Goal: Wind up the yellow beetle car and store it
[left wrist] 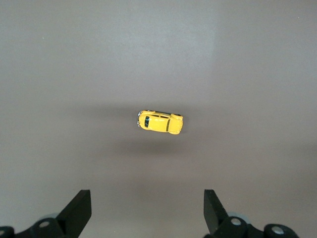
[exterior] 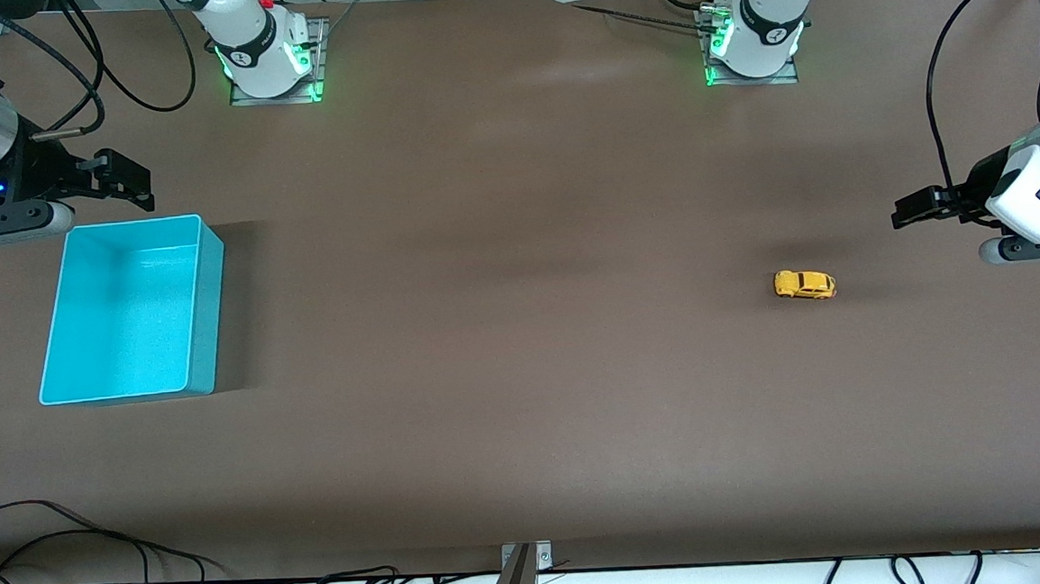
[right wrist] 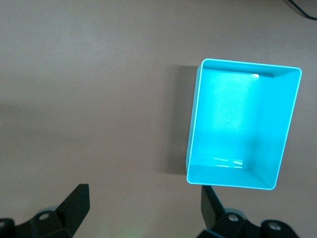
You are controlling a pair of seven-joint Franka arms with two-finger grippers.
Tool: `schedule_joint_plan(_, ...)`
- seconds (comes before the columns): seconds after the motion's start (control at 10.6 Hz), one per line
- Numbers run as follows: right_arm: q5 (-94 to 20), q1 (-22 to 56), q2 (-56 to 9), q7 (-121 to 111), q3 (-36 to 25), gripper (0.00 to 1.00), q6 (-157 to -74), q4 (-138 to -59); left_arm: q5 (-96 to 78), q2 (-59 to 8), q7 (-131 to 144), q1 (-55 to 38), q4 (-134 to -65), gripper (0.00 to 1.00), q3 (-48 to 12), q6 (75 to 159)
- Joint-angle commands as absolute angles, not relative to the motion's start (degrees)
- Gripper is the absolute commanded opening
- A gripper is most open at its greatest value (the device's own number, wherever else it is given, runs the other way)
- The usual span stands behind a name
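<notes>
**Front view: toy car out in the open, both pincers up and spread**

Front view shows the yellow car (exterior: pixel 805 284) on its wheels on the bare brown counter (exterior: pixel 525 373), toward the left arm's end. The left pincer (exterior: pixel 905 211) hangs in the air near the car, not directly over it, its fingers parted and gripping nothing. In the left wrist view the car (left wrist: pixel 159 122) sits ahead of the two spread fingertips (left wrist: pixel 79 206), well clear of both. The right pincer (exterior: pixel 136 184) waits over the counter just beside the turquoise bin (exterior: pixel 204 293), also spread and empty; the bin (right wrist: pixel 195 148) looks empty in the right wrist view.

What could go wrong, as I judge it:
- The car is tiny, rounded and on free wheels. If one finger touches it first as the pincer closes, it may roll or skid away.
- A grip across the curved roof may squeeze the car out; the flat sides look like the safer hold.
- Winding probably means pressing down and dragging it backward. Too little pressure and the wheels slide; let go and it may shoot off along the counter.
- The bin is well apart from the car, at the right arm's end, so storing it likely needs a long carry or a handover, either of which could drop it.

Hard to make out: the car's underside and wheels, any winding mechanism, and which end is its front. Both arms are cut off at the frame edges.
</notes>
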State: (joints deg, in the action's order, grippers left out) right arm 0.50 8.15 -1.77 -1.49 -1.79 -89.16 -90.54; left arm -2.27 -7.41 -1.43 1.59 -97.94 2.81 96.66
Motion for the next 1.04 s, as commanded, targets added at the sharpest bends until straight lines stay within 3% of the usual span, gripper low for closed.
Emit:
schedule_joint_plan(0.0, -0.18, 7.91, -1.59, -1.68, -2.02, 1.00, -87.45, -90.08, -3.60, -6.50, -2.37, 1.85, -98.79, 1.00, 2.81, 96.50)
schedule_joint_plan(0.94, -0.35, 7.91, -1.85, -1.67, -1.93, 1.00, -87.45, -89.47, -3.60, -6.33, -2.90, 2.64, -98.44, 1.00, 2.90, 94.83)
